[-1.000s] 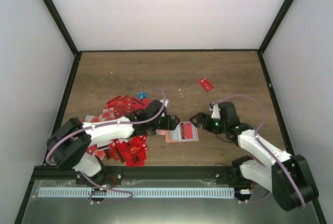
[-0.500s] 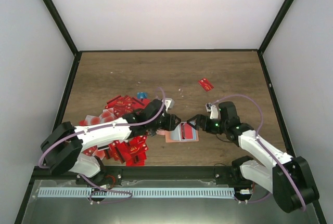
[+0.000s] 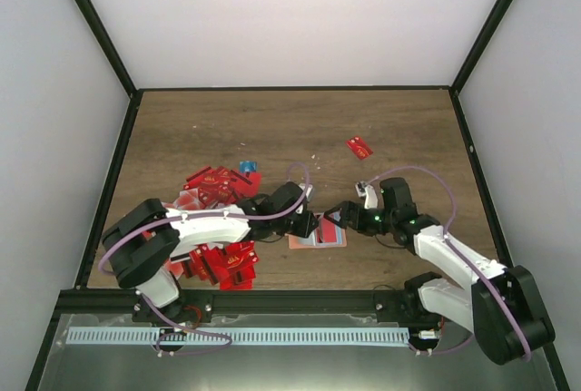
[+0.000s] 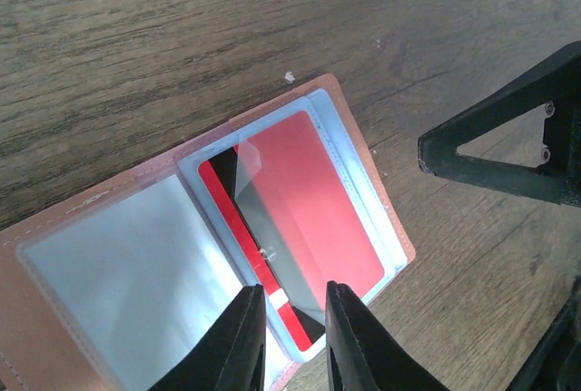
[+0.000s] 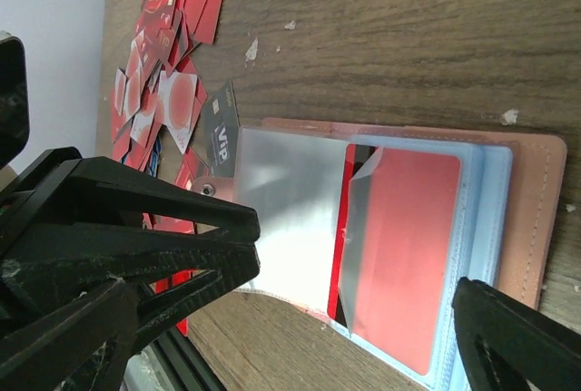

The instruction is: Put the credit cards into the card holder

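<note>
The card holder (image 3: 329, 239) lies open on the table, with a salmon rim (image 4: 136, 180) and clear sleeves. A red credit card (image 4: 313, 200) sits in its right sleeve, and a red and black card edge shows beside it. My left gripper (image 4: 290, 305) hovers over the near end of that card, its jaws a narrow gap apart with nothing between them. My right gripper (image 5: 295, 291) stands wide open at the holder's right side (image 5: 531, 210). One of its fingers (image 4: 508, 146) shows in the left wrist view. More credit cards (image 3: 218, 187) lie heaped to the left.
A second heap of red cards (image 3: 225, 264) lies near the front rail. A lone red card (image 3: 359, 147) rests at the back right. A black VIP card (image 5: 221, 141) lies at the holder's left edge. Black frame posts and white walls bound the table.
My left gripper has slid right, from the holder's left edge to over the holder, and its jaws have narrowed. The right gripper has edged slightly left and stayed wide.
</note>
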{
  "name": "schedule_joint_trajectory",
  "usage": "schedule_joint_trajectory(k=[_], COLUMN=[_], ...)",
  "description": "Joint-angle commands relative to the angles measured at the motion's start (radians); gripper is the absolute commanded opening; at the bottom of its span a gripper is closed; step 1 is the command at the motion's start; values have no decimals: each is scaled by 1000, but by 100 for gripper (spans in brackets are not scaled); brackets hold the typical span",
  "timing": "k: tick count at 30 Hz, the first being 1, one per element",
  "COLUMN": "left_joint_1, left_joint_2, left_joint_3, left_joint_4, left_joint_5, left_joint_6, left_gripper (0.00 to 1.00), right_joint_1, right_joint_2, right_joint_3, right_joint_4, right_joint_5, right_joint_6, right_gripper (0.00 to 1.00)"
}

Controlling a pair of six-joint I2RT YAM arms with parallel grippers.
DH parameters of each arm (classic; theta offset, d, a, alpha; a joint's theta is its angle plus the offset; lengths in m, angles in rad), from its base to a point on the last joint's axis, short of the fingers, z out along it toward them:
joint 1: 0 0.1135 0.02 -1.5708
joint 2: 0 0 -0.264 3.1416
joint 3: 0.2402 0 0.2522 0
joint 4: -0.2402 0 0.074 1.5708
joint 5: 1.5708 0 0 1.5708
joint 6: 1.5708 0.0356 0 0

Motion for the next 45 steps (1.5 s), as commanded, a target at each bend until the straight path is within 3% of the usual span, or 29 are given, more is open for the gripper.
schedule_joint_trajectory(k=[1,6,13,45], left_joint_1=[-7,-8,-11,-14], left_joint_2=[32,71,98,205], left_joint_3=[26,37,36,49], left_joint_4=[27,37,41,70], left_joint_5=[6,12,6,20], left_joint_6=[-7,-9,-11,-21], left_gripper=[19,9,4,4], right_joint_1=[-6,-6,-5,-6], right_joint_2=[21,47,69,126], right_joint_3=[-18,-31,-40,-49], right_joint_4=[49,73,91,121], right_joint_5=[-46,-60,-70,-58], right_joint_6=[24,37,39,43], right_gripper=[96,95,95,95])
